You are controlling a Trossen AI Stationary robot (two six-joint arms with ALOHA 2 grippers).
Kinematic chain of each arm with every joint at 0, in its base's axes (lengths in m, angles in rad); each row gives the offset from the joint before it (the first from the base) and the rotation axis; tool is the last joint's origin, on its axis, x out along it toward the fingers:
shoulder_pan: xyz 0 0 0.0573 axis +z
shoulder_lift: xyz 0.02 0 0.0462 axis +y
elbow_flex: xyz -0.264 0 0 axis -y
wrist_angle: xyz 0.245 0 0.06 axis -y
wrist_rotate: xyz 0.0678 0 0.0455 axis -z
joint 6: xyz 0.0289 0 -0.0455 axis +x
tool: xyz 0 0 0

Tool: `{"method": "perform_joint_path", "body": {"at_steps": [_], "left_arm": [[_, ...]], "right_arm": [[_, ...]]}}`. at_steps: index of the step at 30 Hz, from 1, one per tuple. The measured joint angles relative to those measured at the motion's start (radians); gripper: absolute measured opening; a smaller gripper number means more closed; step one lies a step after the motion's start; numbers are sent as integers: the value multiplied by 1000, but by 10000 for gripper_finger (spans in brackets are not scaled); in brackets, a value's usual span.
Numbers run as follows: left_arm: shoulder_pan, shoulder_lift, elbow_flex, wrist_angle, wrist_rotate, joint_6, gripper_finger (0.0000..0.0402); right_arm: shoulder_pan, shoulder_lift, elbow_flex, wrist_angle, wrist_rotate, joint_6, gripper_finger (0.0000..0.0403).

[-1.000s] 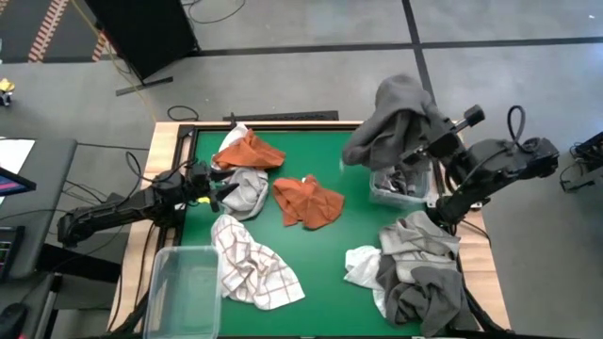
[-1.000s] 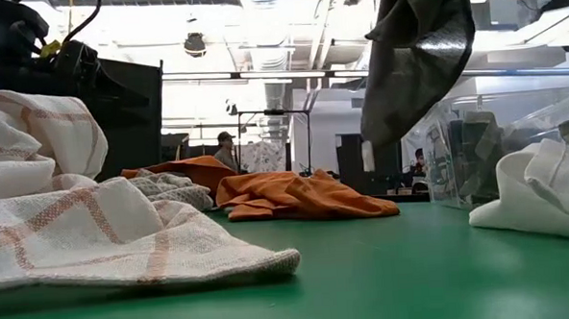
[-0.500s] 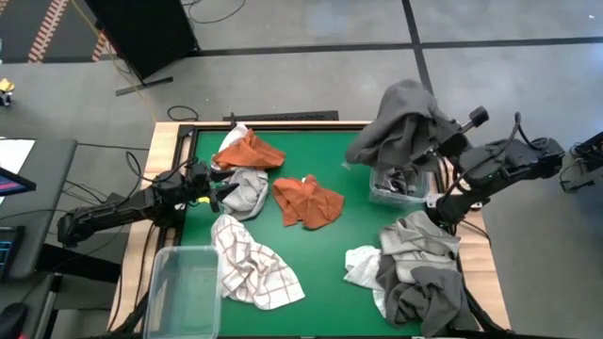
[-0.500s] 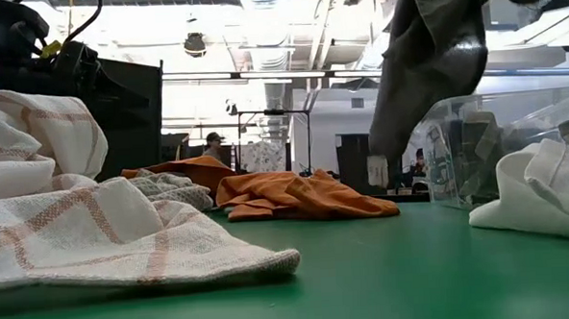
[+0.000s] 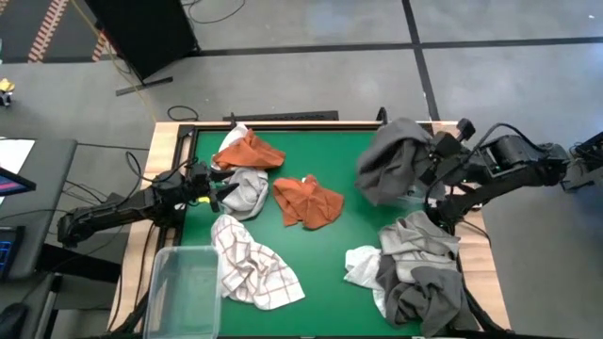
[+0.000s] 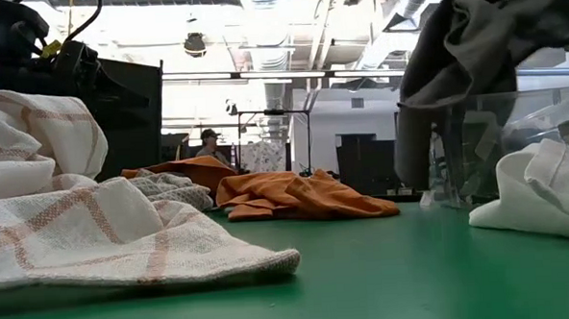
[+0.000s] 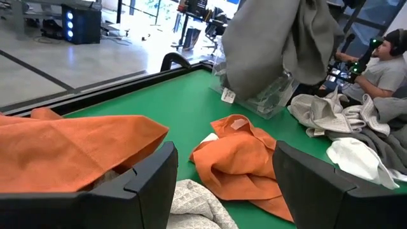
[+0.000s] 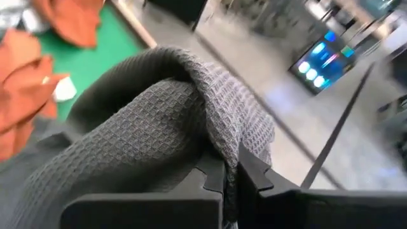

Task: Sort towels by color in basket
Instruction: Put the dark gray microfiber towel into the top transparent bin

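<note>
My right gripper (image 5: 430,158) is shut on a dark grey towel (image 5: 394,162) above the table's far right. The towel hangs over a clear basket (image 6: 500,136) that holds dark cloth. My left gripper (image 7: 222,191) waits open and level at the table's left. A light grey towel (image 5: 245,191) lies low between its fingers. One rust-orange towel (image 5: 250,151) lies beside it and another (image 5: 307,201) at mid-table. A checked white towel (image 5: 256,271) lies near the front. Grey and white towels are heaped (image 5: 419,268) at the near right. My right gripper pinches a bunched fold of the dark grey towel (image 8: 219,143) between its two fingers (image 8: 254,175). The fingers slant downward from the table's right side. The towel is lifted and hangs slack below them. Its lower end (image 6: 416,168) dangles by the basket's left wall.
An empty clear bin (image 5: 185,287) stands at the near left corner. Bare green table (image 5: 330,247) lies between the mid-table orange towel and the right heap. A person sits beyond the table's right side (image 7: 385,67).
My right gripper has come down and toward the table's near edge while tipping its fingers downward, still shut on the dark grey towel. The towel has sunk from high above the basket until it drapes over it, its lower end now near table height.
</note>
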Motion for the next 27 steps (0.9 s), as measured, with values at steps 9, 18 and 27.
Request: {"method": "perform_joint_path", "body": {"at_steps": [9,18,27], "left_arm": [[0,0,0,0,0,-13,245],[0,0,0,0,0,-19,245],[0,0,0,0,0,-19,245]], "right_arm": [[-137,40,-13,-60,-162,24,31],[-349,62,-223,76,-333,-134,31],[-579,62,-409,316,-511,-300,32]]}}
